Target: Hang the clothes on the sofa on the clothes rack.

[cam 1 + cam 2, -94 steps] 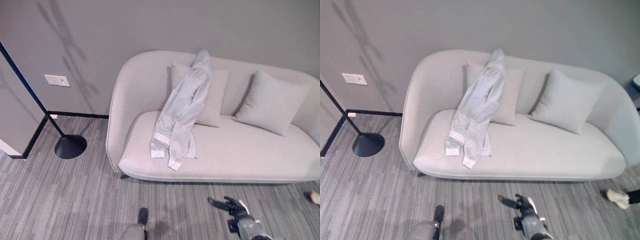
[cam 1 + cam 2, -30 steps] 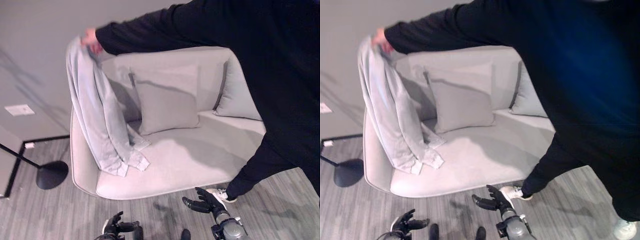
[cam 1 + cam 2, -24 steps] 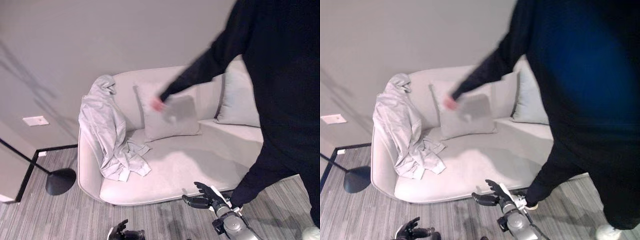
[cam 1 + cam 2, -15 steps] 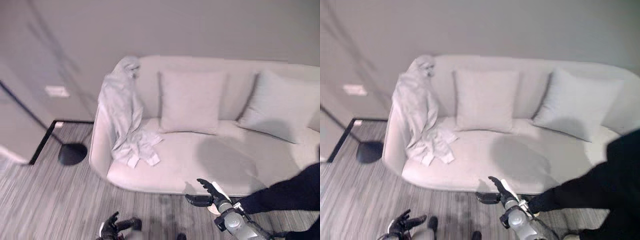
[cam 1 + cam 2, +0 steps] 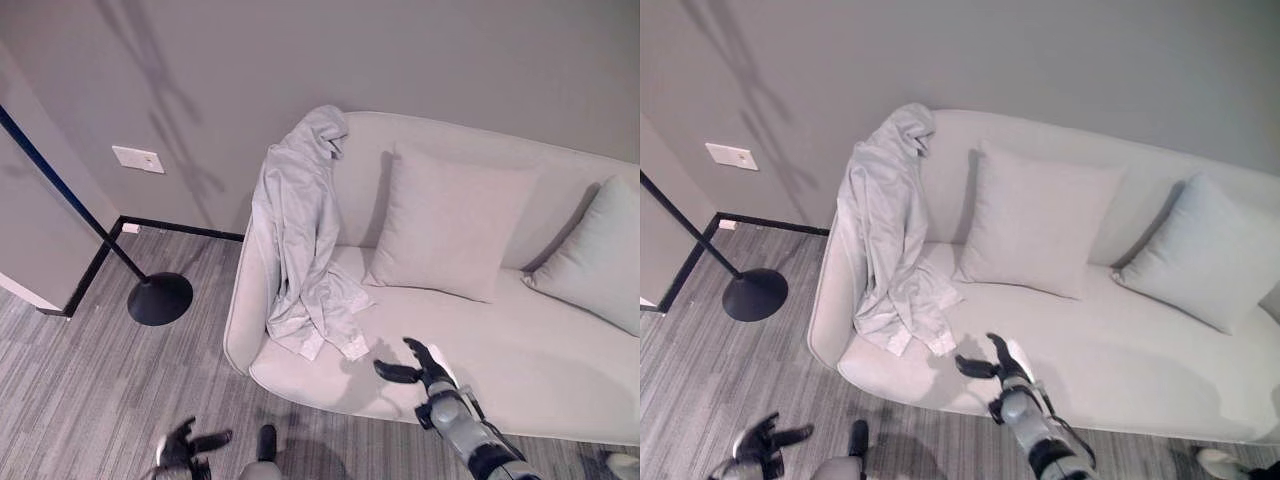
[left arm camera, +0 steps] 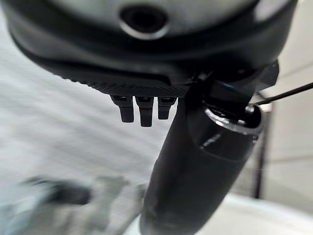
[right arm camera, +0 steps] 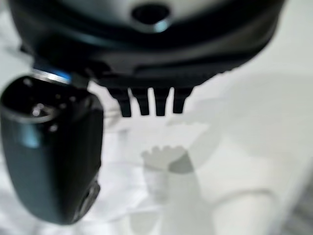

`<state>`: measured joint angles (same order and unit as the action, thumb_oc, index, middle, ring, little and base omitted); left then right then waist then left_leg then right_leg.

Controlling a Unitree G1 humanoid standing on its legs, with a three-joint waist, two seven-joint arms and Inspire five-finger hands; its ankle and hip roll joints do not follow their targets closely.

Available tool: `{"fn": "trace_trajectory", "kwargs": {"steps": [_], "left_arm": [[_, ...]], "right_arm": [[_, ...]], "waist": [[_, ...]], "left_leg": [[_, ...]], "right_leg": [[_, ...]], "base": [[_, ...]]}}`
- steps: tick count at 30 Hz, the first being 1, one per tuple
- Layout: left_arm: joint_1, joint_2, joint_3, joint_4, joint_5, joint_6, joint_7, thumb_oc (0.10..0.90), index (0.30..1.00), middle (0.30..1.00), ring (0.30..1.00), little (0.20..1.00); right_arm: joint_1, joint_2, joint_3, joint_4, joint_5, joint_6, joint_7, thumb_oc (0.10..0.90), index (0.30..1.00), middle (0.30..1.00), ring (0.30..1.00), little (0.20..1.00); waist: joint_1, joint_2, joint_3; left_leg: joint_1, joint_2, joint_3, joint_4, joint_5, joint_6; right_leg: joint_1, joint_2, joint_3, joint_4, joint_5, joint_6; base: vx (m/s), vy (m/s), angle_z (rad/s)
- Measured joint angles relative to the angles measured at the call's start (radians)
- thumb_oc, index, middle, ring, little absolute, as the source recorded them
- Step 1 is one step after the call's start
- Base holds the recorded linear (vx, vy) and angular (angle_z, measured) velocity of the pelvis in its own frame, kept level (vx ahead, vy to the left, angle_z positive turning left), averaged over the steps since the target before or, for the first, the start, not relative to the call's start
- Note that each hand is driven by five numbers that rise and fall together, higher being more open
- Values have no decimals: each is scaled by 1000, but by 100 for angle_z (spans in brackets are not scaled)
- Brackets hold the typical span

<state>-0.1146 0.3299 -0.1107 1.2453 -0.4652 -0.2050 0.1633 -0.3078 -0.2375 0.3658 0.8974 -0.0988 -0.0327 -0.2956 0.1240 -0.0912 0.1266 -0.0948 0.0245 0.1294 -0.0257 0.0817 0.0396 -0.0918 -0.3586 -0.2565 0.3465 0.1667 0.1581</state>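
Right hand (image 5: 418, 366), fingers spread and empty, hovers over the sofa (image 5: 560, 360) seat's front edge; you're reaching, so grasp the shirt (image 5: 300, 240) at its left end next.

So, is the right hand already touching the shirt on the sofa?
Apart. In the left eye view, bare sofa cushion shows between the open right hand and the shirt.
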Motion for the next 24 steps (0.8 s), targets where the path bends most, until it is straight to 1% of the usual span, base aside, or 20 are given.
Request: {"fn": "trace_trajectory", "kwargs": {"steps": [1,2,3,4,5,6,8,9,10,11,12,13,14,16,18,19,20,21,22,24], "left_arm": [[2,-9,-8,0,2,0,0,800,900,900,900,900],[7,-17,-9,1,9,2,0,800,900,900,900,900],[19,-16,-9,1,16,4,-1,800,900,900,900,900],[32,-30,-23,-1,19,2,-3,800,900,900,900,900],[36,-40,-49,3,29,4,-3,800,900,900,900,900],[45,-61,-55,20,36,8,-11,800,900,900,900,900],[61,-89,-32,43,35,10,-18,800,900,900,900,900],[80,-92,-23,38,35,9,-18,800,900,900,900,900],[95,-87,-15,37,34,9,-18,800,900,900,900,900],[119,-85,-15,33,35,9,-19,800,900,900,900,900],[142,-103,-15,22,36,4,-13,800,900,900,900,900],[151,-119,-15,9,35,4,-13,800,900,900,900,900],[155,-131,-27,-1,35,-5,-11,800,900,900,900,900],[131,-129,-46,-10,36,-19,-13,800,900,900,900,900],[109,-136,-57,-10,36,-19,-10,800,900,900,900,900],[101,-133,-72,-11,36,-20,-5,800,900,900,900,900],[71,-129,-97,-25,37,-29,4,800,900,900,900,900],[61,-126,-99,-38,37,-31,6,800,900,900,900,900],[48,-122,-106,-44,37,-36,6,800,900,900,900,900],[13,-115,-123,-47,37,-39,8,800,900,900,900,900]], "right_arm": [[-18,1,4,-2,0,-8,-4,800,900,900,900,900],[-16,-3,13,-2,0,-20,-14,800,900,900,900,900],[-15,-6,20,1,0,-19,-15,800,900,900,900,900],[-11,-8,22,1,0,-18,-17,800,900,900,900,900],[-25,-20,41,15,0,-15,-18,800,900,900,900,900],[-44,-34,60,40,-5,-10,-18,800,900,900,900,900],[-26,-36,60,39,-6,-4,-17,800,900,900,900,900],[-16,-34,63,39,-9,-4,-17,800,900,900,900,900],[-12,-34,63,39,-10,-4,-17,800,900,900,900,900],[-13,-24,63,41,-11,-4,-17,800,900,900,900,900],[-34,-37,71,52,-12,-5,-19,800,900,900,900,900],[-44,-49,86,69,-12,-5,-18,800,900,900,900,900],[-70,-46,111,108,-10,-5,-20,800,900,900,900,900],[-112,-61,140,145,-10,-4,-25,800,900,900,900,900],[-161,-57,150,145,-11,-7,-33,800,900,900,900,900],[-177,-58,159,146,-12,-9,-43,800,900,900,900,900],[-219,-67,158,147,-12,-13,-66,800,900,900,900,900],[-235,-68,158,147,-12,-15,-73,800,900,900,900,900],[-248,-65,158,147,-12,-16,-84,800,900,900,900,900],[-271,-64,158,146,-14,-23,-99,800,900,900,900,900]], "waist": [[-3,24,11],[-7,44,11],[-16,46,9],[-17,49,10],[-17,32,7],[-21,34,11],[-27,30,11],[-21,17,12],[-20,-13,14],[-10,-47,14],[1,-16,26],[4,2,29],[22,18,39],[27,33,48],[40,57,70],[39,62,80],[37,72,124],[38,72,135],[39,66,141],[55,60,165]], "left_leg": [[39,5,-2,-28,0,3],[61,12,-1,-41,1,7],[68,5,-4,-43,0,8],[72,-4,-6,-51,0,8],[64,-16,-4,-50,-7,17],[42,-26,-14,-47,-6,16],[40,-29,-33,-49,-9,6],[41,-29,-46,-49,-10,-6],[37,-41,-65,-50,-11,-24],[37,-59,-70,-51,-11,-39],[17,-18,-79,-47,-15,-69],[13,6,-89,-48,-13,-82],[-9,30,-100,-42,-10,-100],[-58,59,-127,-16,-9,-117],[-92,84,-137,-13,3,-134],[-105,86,-140,-11,4,-135],[-115,86,-152,-10,11,-145],[-124,86,-159,-11,15,-148],[-143,85,-167,-8,18,-147],[-167,83,-176,3,20,-146]], "right_leg": [[-20,10,30,65,-43,32],[-21,51,55,45,-140,54],[-25,81,59,13,-169,65],[-46,96,56,-20,-182,59],[-64,107,25,-165,-181,55],[-88,104,24,-336,-128,39],[-90,107,63,-392,-65,33],[-77,108,71,-413,-40,28],[-51,111,69,-423,-17,4],[-26,106,67,-428,10,-21],[-23,139,42,-450,9,-28],[-27,163,30,-450,1,-40],[-33,188,16,-449,-4,-53],[-65,218,1,-442,-9,-71],[-91,249,-14,-442,0,-92],[-97,251,-17,-442,0,-96],[-102,251,-28,-442,1,-98],[-112,250,-29,-442,3,-102],[-127,249,-32,-442,6,-105],[-140,246,-39,-442,8,-107]], "base": [[87,31,-14],[48,6,4],[27,-89,13],[-19,-155,12],[62,-259,15],[121,-217,22],[98,-142,36],[50,-123,50],[46,-115,44],[26,-156,35],[-41,-95,22],[-75,-79,17],[-56,-38,25],[-40,-17,26],[-100,-3,8],[-109,18,7],[-52,15,18],[-51,29,23],[-29,25,18],[-22,23,14]]}}
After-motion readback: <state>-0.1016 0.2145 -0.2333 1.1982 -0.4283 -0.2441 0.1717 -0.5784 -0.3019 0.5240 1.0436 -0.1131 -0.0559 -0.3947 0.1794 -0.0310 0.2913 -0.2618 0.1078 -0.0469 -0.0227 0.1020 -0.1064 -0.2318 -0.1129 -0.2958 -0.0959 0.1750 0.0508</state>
